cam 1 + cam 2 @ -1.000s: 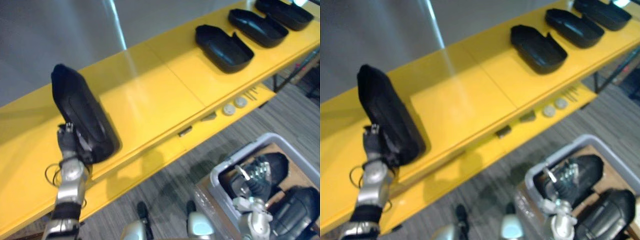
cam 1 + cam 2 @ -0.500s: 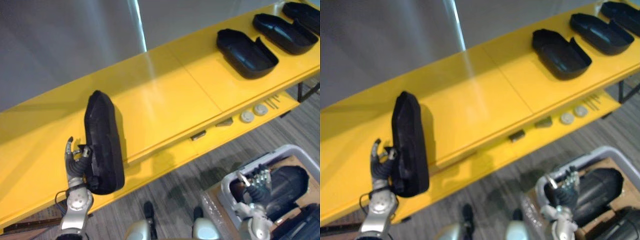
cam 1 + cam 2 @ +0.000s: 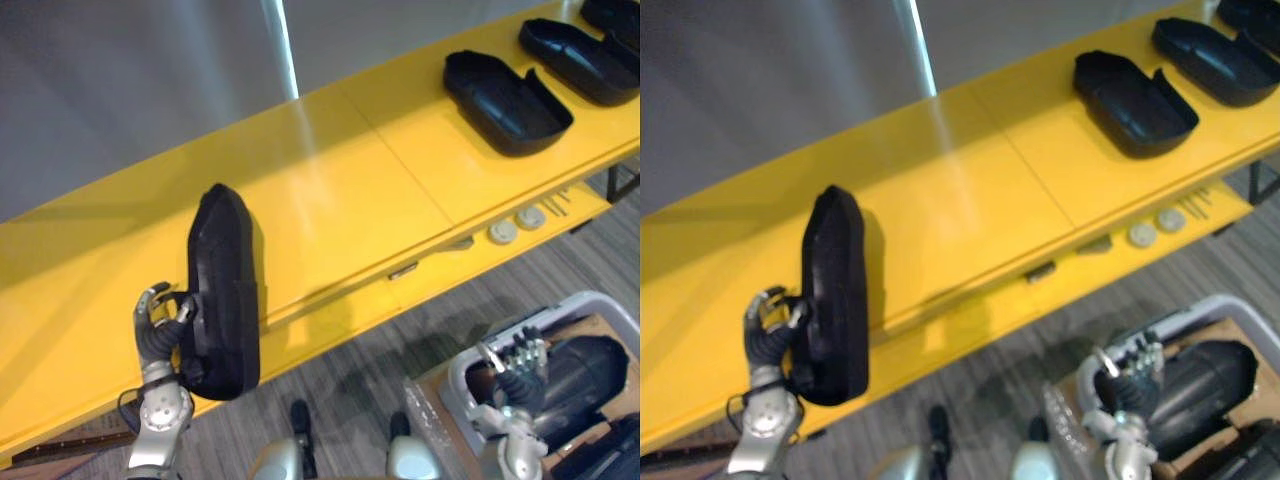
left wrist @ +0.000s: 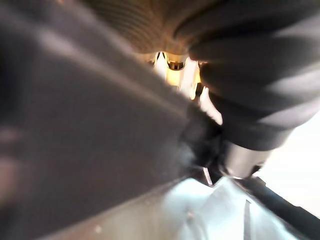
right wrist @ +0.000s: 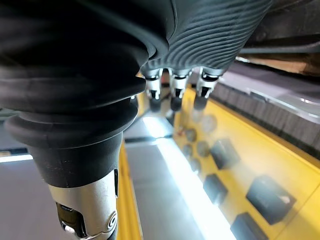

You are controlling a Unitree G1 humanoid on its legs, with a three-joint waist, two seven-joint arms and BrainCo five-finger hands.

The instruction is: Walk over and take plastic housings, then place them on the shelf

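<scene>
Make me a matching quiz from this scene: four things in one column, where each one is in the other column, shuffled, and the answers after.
Things
1. upright housing
2. flat housing
3. right robot hand
4. round discs

Places
A. on the lower ledge, under the shelf top
B. above the grey bin, fingers relaxed, holding nothing
C. lying open side up on the yellow shelf, toward its right end
D. standing on its edge at the shelf's front, beside the left robot hand

Pairs: 1-D, 2-C, 3-B, 4-A
</scene>
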